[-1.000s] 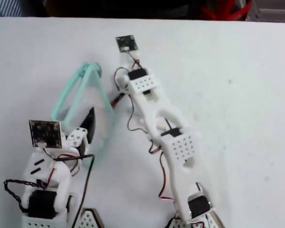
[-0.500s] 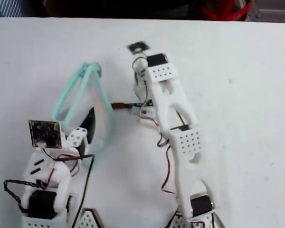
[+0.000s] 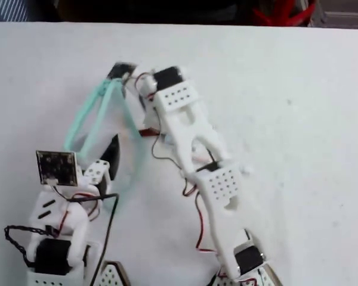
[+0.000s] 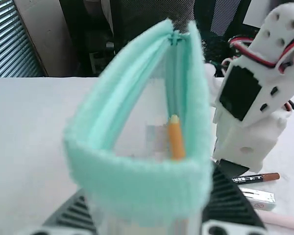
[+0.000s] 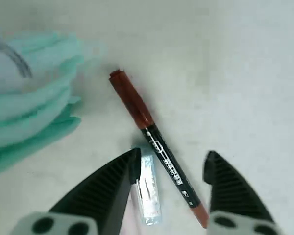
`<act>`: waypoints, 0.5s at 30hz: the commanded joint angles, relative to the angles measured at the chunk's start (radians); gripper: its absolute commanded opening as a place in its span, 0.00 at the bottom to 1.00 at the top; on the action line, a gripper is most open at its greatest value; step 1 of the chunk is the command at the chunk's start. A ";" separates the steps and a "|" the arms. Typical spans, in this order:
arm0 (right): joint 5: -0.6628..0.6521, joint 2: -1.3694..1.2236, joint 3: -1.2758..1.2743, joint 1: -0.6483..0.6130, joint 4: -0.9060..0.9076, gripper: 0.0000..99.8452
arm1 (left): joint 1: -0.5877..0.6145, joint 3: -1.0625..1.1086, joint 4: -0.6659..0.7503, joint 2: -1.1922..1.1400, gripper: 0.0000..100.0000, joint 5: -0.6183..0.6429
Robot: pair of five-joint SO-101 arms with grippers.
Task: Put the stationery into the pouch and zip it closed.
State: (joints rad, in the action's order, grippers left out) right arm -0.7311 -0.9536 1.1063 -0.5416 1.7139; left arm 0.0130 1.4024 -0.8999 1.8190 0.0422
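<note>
pencil (image 4: 175,139) in pouch (image 4: 137,181), pen (image 5: 159,147) beside pouch — on table (image 3: 286,89)

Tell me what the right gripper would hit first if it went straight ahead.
Probably the brown pen on the table, lying in the open span of the right gripper; depth is unclear.

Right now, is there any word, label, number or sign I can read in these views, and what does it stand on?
On the brown pen, white print along the black barrel: too blurred to read.
On the small clear stick beside it, dark marks: too blurred to read.
On the mint pouch: no print to be seen.
</note>
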 commanded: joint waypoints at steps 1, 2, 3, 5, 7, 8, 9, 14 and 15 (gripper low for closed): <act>-0.049 -0.010 0.008 -0.028 0.005 0.32 | 0.013 -0.032 0.003 0.005 0.20 0.011; -0.055 -0.021 0.008 -0.028 0.005 0.32 | 0.013 -0.032 0.003 0.005 0.20 0.011; -0.054 -0.028 0.006 -0.027 0.005 0.32 | 0.013 -0.032 0.003 0.005 0.20 0.011; -0.054 -0.045 -0.002 -0.021 0.005 0.32 | 0.013 -0.032 0.003 0.005 0.20 0.011; -0.054 -0.071 -0.002 -0.018 0.007 0.32 | 0.013 -0.032 0.003 0.005 0.20 0.011; -0.054 -0.087 -0.002 -0.018 0.007 0.32 | 0.013 -0.032 0.003 0.005 0.20 0.011; -0.054 -0.102 -0.002 -0.018 0.007 0.32 | 0.013 -0.032 0.003 0.005 0.20 0.011; -0.054 -0.166 0.008 -0.022 0.004 0.28 | 0.041 -0.032 0.006 0.005 0.20 0.012; -0.054 -0.174 0.009 -0.022 -0.007 0.24 | 0.039 -0.032 0.006 0.005 0.20 0.012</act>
State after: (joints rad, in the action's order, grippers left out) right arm -0.7756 -1.1208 1.1063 -0.5493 1.7108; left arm 0.0345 1.4024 -0.8999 1.8205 0.0422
